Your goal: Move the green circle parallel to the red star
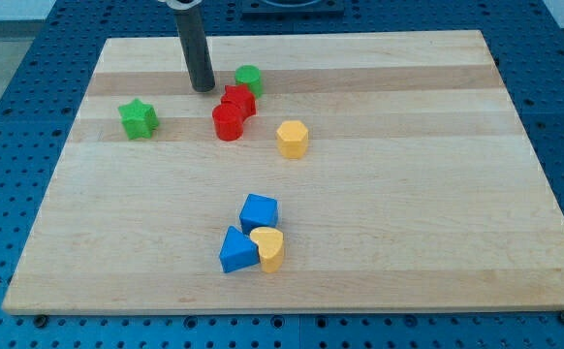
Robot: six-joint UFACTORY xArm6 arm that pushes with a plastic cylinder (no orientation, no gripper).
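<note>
The green circle sits near the board's top middle, touching the upper right of the red star. A second red block, round in shape, touches the star's lower left. My tip rests on the board just left of the green circle and the red star, a short gap from both.
A green star lies at the left. A yellow hexagon lies right of the red blocks. Lower down, a blue cube, a blue triangle and a yellow heart cluster together on the wooden board.
</note>
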